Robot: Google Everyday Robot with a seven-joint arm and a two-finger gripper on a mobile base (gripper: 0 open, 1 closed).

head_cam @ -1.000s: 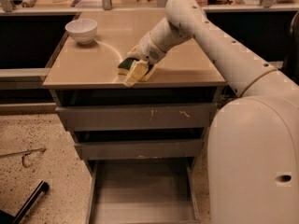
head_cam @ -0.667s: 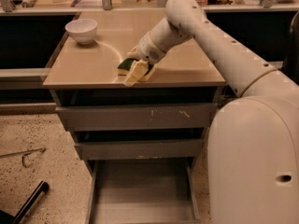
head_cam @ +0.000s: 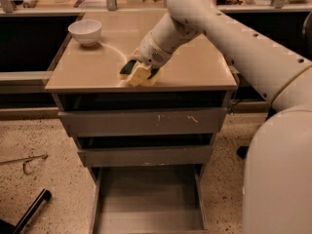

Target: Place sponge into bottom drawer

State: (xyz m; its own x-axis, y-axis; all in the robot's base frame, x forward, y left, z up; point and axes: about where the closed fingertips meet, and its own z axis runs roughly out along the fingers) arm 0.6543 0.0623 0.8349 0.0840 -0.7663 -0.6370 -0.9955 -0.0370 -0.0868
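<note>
1. The bottom drawer is standing pulled out at the lower middle of the frame. Its plain grey floor is lying open to the view between low side walls.
2. Above it, the middle drawer and the scratched top drawer are sitting pushed in, each showing a dark gap over its front.
3. The tabletop is running as a pale beige slab across the middle of the frame. Its front edge is lying just below the pincer, and bare surface is spreading to the right.
4. A white bowl is sitting near the upper left corner of the tabletop, well apart from the pincer.
5. The white arm is reaching down from the upper right, and the robot's body is filling the lower right.
6. Speckled floor is showing at the left, where a thin metal hook and a black bar are lying.
7. The sponge is lying on the tabletop close to the front edge. Its dark green layer is peeking out at the pincer's left side and touching it.
8. Whether the pincer is gripping the sponge or standing spread around it, I cannot tell.
</note>
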